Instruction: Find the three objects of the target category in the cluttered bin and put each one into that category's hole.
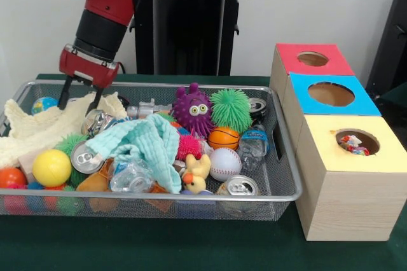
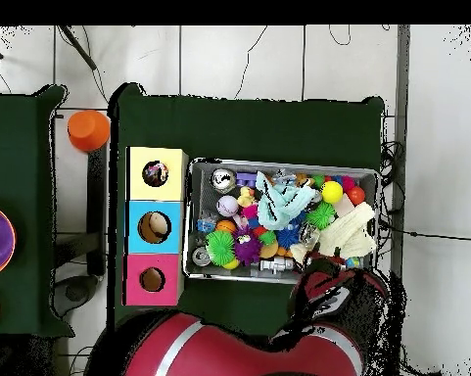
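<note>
One gripper at upper left of the front view, prongs spread, hanging just over a cream cloth at the left end of the wire bin — gripping nothing. Heaped in the bin toward centre: yellow ball, teal cloth, purple monster toy, green spiky ball, baseball. Stacked at right — red box, blue box, yellow box, each with a round hole; small items visible inside the yellow one.

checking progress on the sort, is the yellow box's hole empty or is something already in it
Not empty. In the front view, small colourful items show inside the yellow box's hole; the overhead view also shows something there. What they are is unclear.
</note>
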